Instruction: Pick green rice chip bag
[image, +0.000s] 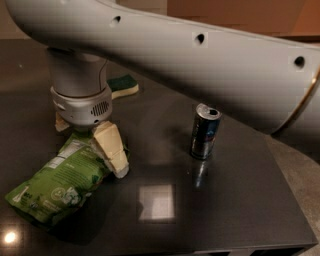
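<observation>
The green rice chip bag (57, 182) lies flat on the dark table (230, 210) at the front left, its white label panel facing up near its upper end. My gripper (89, 145) hangs from the large white arm directly over the bag's upper right end. It is open, with one cream finger (112, 150) down at the bag's right edge and the other finger (60, 123) only partly showing behind the wrist on the left. The bag's top end lies between them.
A dark blue drink can (204, 132) stands upright to the right of the gripper. A yellow sponge with a dark green top (122, 85) lies behind the wrist. The table's right edge and the floor beyond lie at the far right.
</observation>
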